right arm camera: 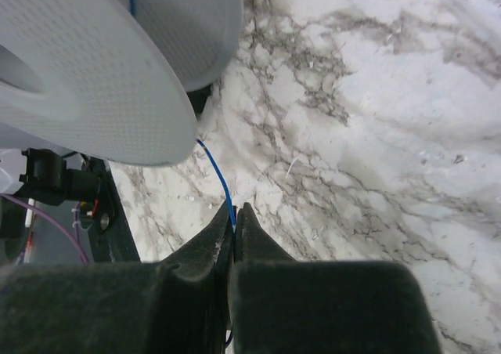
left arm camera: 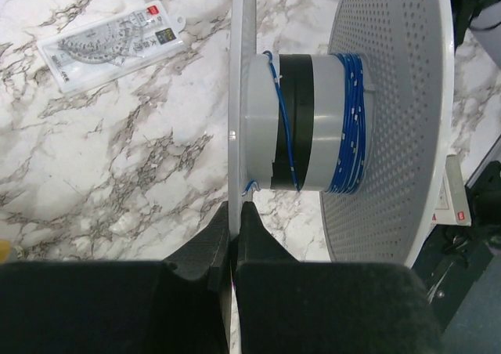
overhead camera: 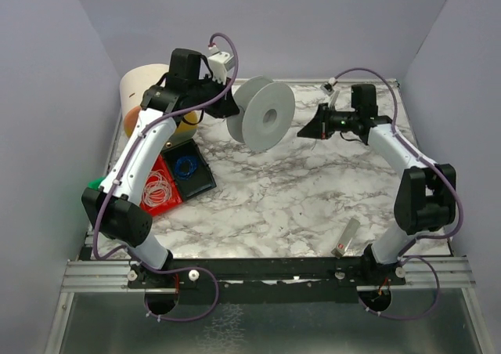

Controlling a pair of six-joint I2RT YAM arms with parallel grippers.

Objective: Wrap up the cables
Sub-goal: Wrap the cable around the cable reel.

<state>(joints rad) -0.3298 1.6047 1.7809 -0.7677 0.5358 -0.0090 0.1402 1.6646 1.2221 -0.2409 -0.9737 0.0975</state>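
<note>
Left wrist cam: left hand [left arm camera: 234, 217] is clamping spool [left arm camera: 391, 95] flange so hub [left arm camera: 293, 119] sits exposed above table [left arm camera: 117, 158], while right hand [right arm camera: 233, 213] is pinching blue cable [right arm camera: 214, 170], partly wound on hub, prob. to feed more turns on.

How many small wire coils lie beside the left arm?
2. A white coil in the red tray, a blue coil in the black tray beside it; the left arm may hide others.

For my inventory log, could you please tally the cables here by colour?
Blue: 2, the spooled blue cable on the grey spool and the blue coil in the black tray.
White: 1, the white coil in the red tray.
Total: 3.
</note>
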